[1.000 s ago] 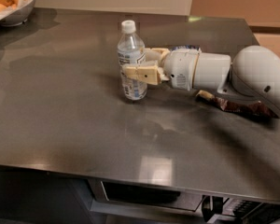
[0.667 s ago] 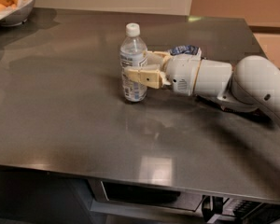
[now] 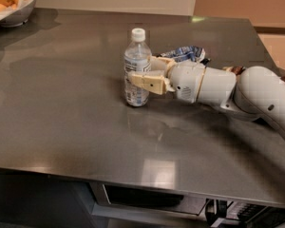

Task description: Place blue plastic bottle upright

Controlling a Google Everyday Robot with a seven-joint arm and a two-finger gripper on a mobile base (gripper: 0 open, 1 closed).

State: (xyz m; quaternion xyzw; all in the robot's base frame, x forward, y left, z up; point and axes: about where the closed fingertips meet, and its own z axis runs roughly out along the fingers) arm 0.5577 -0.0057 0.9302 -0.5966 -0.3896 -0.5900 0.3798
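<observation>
The blue plastic bottle (image 3: 136, 56) is a small clear water bottle with a white cap. It stands upright on the dark steel table (image 3: 61, 108), slightly left of centre. My gripper (image 3: 138, 71) reaches in from the right at label height. Its tan fingers (image 3: 147, 82) sit either side of the bottle, opening around its lower half. The near finger crosses the front of the label and the far finger is partly hidden behind the bottle. The bottle's base rests on the table.
A crumpled blue-and-white snack wrapper (image 3: 187, 53) lies just behind my wrist. A white bowl of oranges (image 3: 12, 4) stands at the far left corner. My white arm (image 3: 261, 96) crosses the right side of the table. An appliance (image 3: 147, 196) sits below the front edge.
My arm has swung its elbow lower and to the right, uncovering the snack wrapper behind the wrist. The bottle stays upright in the same spot with the fingers still around it.
</observation>
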